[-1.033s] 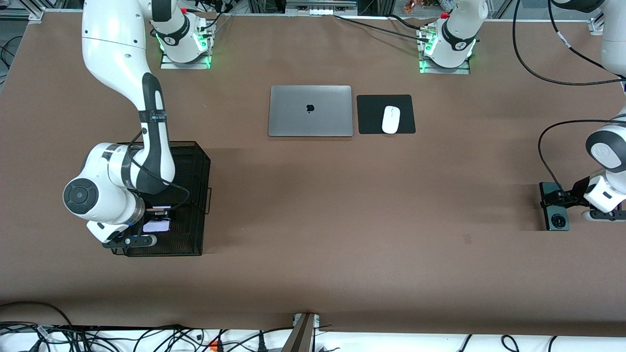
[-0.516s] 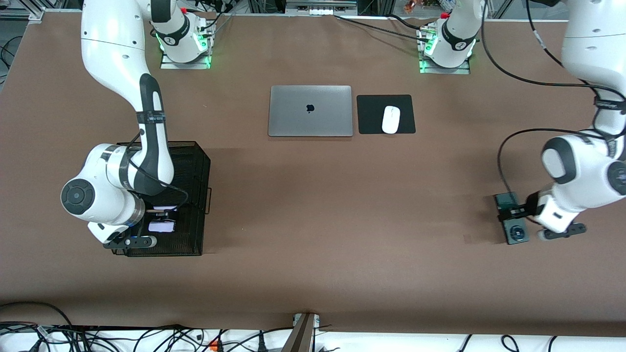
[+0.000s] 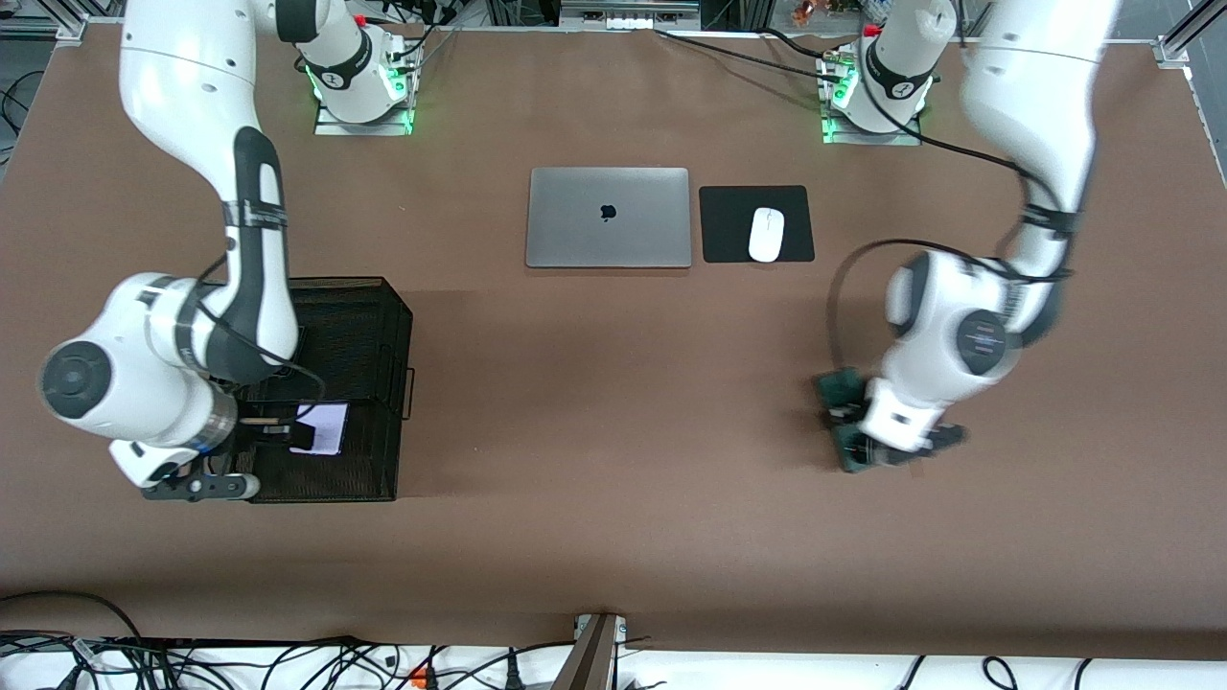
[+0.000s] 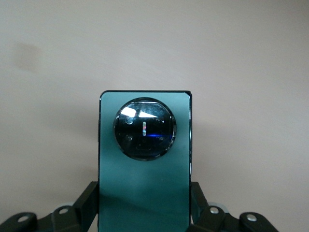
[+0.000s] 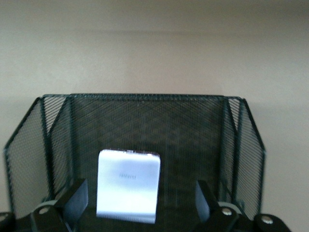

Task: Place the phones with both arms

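Toward the left arm's end from the mesh basket [image 3: 383, 316], we see left gripper [image 3: 868, 431] pinching green phone [image 4: 144, 164] crosswise; right gripper [image 3: 273, 426] spread over basketed lilac phone [image 5: 128, 185].

Two phones: one lilac [image 3: 321, 427], one green [image 4: 145, 164].

The long dark green slab phone [image 4: 145, 169] has a smooth, glossy back; its round camera ring [image 4: 145, 128] is shiny glass catching reflections. The black wire-mesh basket [image 5: 145, 121] looks matt metal. The brown table surface [image 3: 613, 431] appears matt.
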`<state>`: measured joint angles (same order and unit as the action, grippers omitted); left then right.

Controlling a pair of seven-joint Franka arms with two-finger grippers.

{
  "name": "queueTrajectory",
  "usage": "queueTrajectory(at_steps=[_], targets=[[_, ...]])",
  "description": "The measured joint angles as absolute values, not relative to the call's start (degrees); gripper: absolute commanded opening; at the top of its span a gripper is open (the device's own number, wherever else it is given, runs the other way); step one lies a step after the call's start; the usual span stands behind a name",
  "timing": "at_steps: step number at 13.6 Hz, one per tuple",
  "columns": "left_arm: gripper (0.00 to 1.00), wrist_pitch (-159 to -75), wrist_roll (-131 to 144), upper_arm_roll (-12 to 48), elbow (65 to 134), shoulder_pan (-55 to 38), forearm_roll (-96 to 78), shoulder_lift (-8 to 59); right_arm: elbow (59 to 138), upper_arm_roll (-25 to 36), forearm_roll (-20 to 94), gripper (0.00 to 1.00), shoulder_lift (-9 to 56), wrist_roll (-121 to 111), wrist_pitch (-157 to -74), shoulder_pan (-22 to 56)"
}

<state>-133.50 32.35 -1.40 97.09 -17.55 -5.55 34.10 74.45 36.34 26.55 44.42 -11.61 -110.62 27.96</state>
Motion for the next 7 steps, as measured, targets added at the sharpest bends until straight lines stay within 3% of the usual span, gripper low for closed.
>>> queueTrajectory(at_steps=[3, 7], targets=[[0.0, -133.5, 39.53, -1.51, 94.59, -25.47, -5.32, 34.79, 71.12, 38.22, 26.59, 0.99, 41.2, -11.55, -102.1, 27.7], [0.0, -133.52, 45.58, -1.78, 85.59, -34.57, -5.27, 40.2, 71.12, 38.94, 26.57, 0.99, 35.59, -10.33, -93.81, 27.67]])
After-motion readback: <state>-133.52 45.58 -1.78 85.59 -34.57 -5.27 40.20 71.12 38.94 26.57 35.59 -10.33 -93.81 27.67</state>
